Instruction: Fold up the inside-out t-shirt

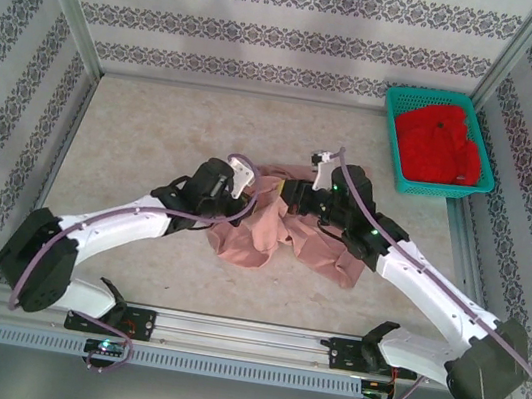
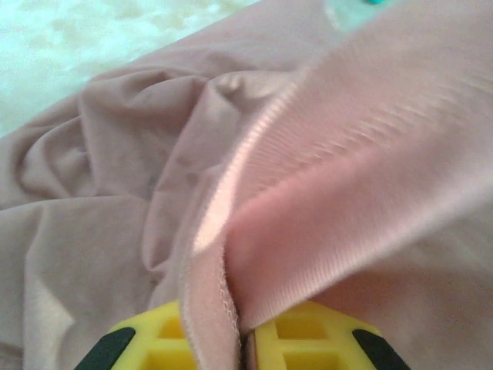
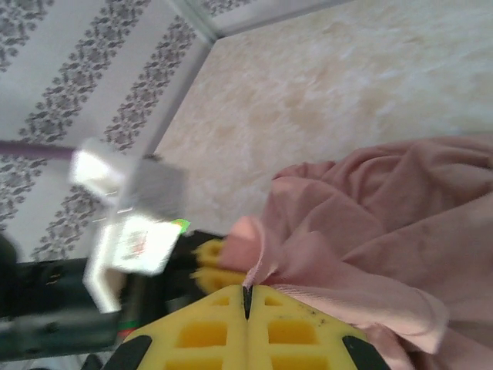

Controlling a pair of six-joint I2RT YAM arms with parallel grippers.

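While the white left arm and white right arm are being extended inward from the near rail, both pincers are being brought together over one item.

Left gripper: clenched; a ribbed hem of the dusty salmon-pink, short-sleeved soft cloth t-shirt is being pinched between its yellow fingers.

Right gripper: clenched, yellow fingers pressed together; a stitched edge of the t-shirt is being nipped at their tips, just beside the left gripper.

T-shirt: crumpled at the middle of the pale beige mottled tabletop, being held up in part between the two grippers, the rest being left in loose folds on the surface.

Teal plastic lattice basket: at the far right corner, well apart from the t-shirt; a bright red garment is being contained in it.

Grey floral-striped wall panels: the table is being enclosed on three sides.
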